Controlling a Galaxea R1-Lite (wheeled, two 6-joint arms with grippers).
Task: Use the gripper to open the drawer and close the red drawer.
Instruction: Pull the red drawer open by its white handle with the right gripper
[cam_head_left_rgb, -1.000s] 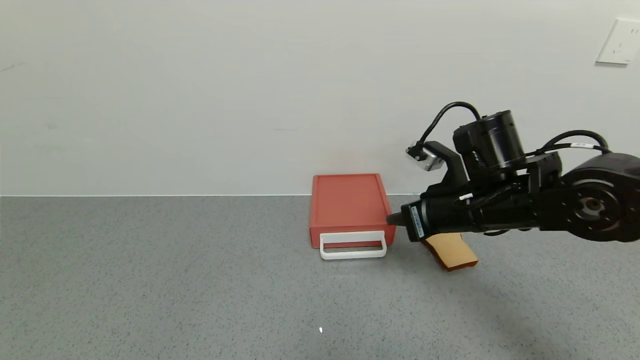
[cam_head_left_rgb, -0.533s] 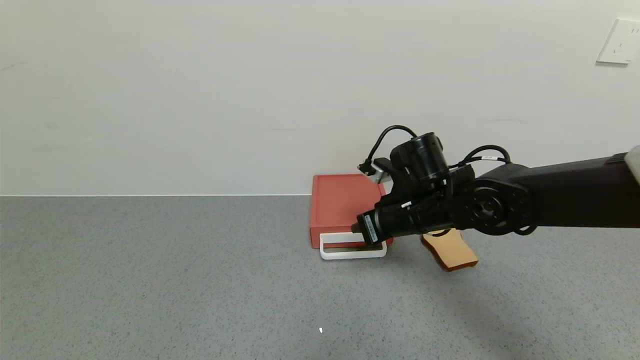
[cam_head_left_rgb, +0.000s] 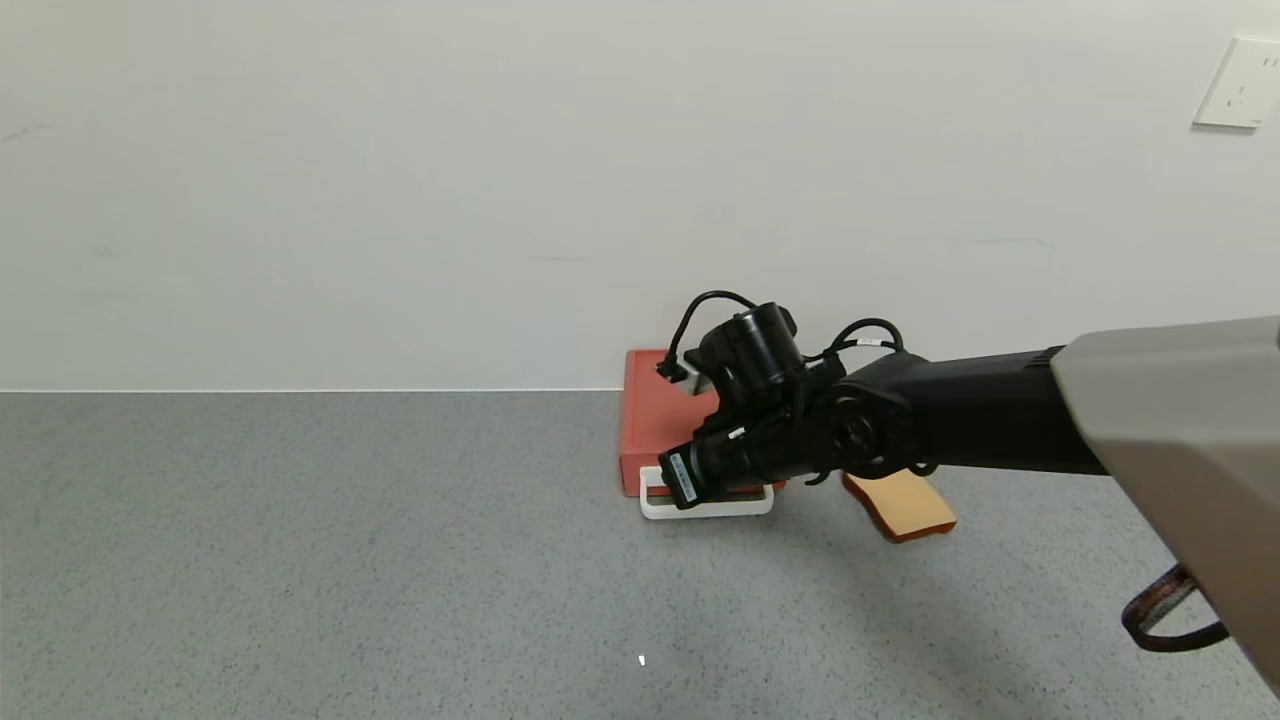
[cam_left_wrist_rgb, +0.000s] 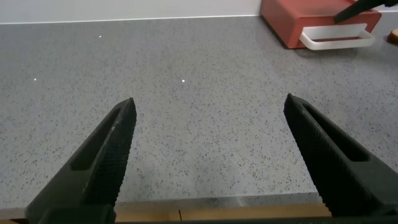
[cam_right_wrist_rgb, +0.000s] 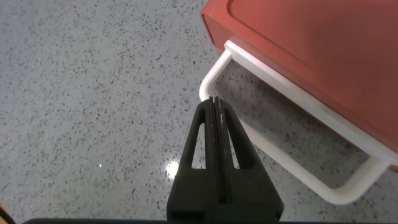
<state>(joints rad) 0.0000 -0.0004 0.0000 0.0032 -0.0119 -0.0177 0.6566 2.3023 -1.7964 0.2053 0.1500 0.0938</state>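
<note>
Red drawer (cam_head_left_rgb: 690, 405) sits at the far edge of the grey desk (cam_head_left_rgb: 300, 560), against the wall, tray fully in, white loop handle (cam_head_left_rgb: 706, 503) lying flat on the near side. Tan toast-shaped slice (cam_head_left_rgb: 900, 505) just right of it, apart from the box.

Right gripper (cam_right_wrist_rgb: 216, 107) reaching in from the right, fingers pressed together into one thin blade, tip hovering over the left end of the handle (cam_right_wrist_rgb: 292, 149), pointing into the loop's opening. Nothing pinched. Left gripper (cam_left_wrist_rgb: 208, 146) parked well to the near left, fingers spread wide, idle.

Step in hand, by judgement: hooking the handle to draw the tray out. To do it well: lower the closed tip inside the loop, not onto the white bar; seat behind the near bar, closer to its middle than its left corner, to avoid skewing the tray. Then pull straight toward the near side, low and level. Light box likely to slide whole across the desk if dragged fast, so slow and steady.
</note>
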